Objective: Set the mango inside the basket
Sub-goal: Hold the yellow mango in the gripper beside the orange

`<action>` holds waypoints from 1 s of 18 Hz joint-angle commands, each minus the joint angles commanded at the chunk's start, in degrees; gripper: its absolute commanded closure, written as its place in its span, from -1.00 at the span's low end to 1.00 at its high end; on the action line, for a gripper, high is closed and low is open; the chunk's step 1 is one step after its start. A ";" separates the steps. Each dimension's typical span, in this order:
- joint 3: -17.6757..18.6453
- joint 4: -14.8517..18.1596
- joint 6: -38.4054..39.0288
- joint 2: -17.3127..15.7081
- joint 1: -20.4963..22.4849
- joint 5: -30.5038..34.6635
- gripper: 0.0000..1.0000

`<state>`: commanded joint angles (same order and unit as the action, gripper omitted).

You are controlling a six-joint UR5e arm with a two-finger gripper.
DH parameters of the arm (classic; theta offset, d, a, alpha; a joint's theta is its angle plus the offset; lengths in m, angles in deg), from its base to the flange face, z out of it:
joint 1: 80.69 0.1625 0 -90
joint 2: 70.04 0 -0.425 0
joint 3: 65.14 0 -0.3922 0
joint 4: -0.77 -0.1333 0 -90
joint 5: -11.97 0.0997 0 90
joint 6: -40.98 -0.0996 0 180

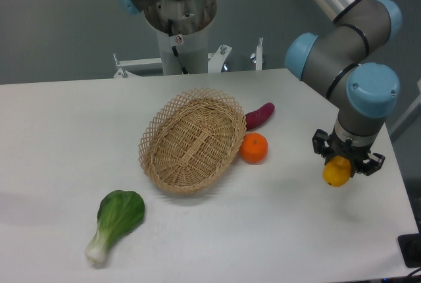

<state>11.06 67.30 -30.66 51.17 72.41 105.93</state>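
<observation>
Currently the gripper point(343, 164) is clamped on the mango point(335, 173), held well above the tabletop point(59, 131) near its right edge, well apart from the basket point(192, 140). Basket looks empty. Between them sit an orange point(254, 148) touching the basket rim and a purple sweet potato point(259, 116) just behind it. Judgement: stay high enough to clear the orange and rim, carry left, lower over the basket centre, release low so the fruit does not roll out
</observation>
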 joint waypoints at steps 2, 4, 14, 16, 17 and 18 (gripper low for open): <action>0.26 -0.09 0.00 -0.09 0.00 -0.09 0.17; 0.26 -0.18 0.09 -0.09 0.00 0.00 0.16; 1.49 -0.62 0.00 -0.53 0.09 -0.52 0.15; 2.02 -1.05 0.00 -0.62 0.00 -0.70 0.15; 2.46 -1.06 0.09 -0.70 -0.09 -0.79 0.15; 3.16 -1.06 0.26 -0.70 -0.44 -0.44 0.15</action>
<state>14.22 66.25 -30.39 50.46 71.98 105.48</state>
